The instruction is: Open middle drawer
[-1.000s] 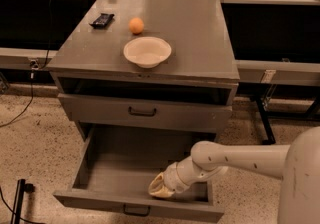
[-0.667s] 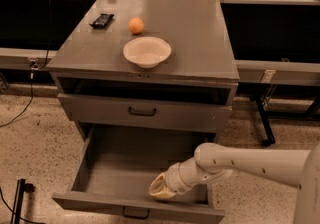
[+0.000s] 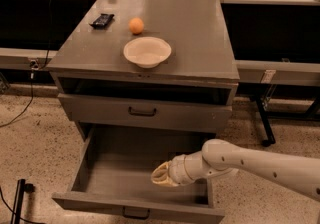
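Camera view, grey metal cabinet seen from the front and above. The middle drawer [image 3: 120,168] stands drawn far out below the front edge of the worktop [image 3: 200,33]. Its bare grey floor is exposed, and its flat front, with a small dark bar handle [image 3: 136,213] at centre, is nearest the camera. Above it, directly under the worktop's front edge, I see the taller-fronted drawer [image 3: 90,109] with its own dark handle [image 3: 142,112]. A dark gap runs along the top of that drawer.

The arm [image 3: 260,165], white and jointed, enters from the right of the view and reaches leftward over the right wall of the middle drawer. The gripper [image 3: 164,174], cream-coloured, sits inside the drawer, over its floor, below the right half of the worktop's front edge and close to the drawer front. It points toward the drawer's left side. From here I cannot tell whether the gripper is open or closed, nor whether it has hold of anything. It is apart from both handles.

On the worktop, a shallow white bowl [image 3: 147,51] sits upright near the middle of the front edge. An orange fruit [image 3: 136,25] lies just behind the bowl, toward the back edge and apart from it. A small flat black object [image 3: 101,19] lies near the left edge, level with the fruit and well clear of it; I cannot make out what it is.

The cabinet stands on a speckled floor [image 3: 35,138]. A thin dark cable [image 3: 25,110] trails over the floor to the left of the worktop's left edge.
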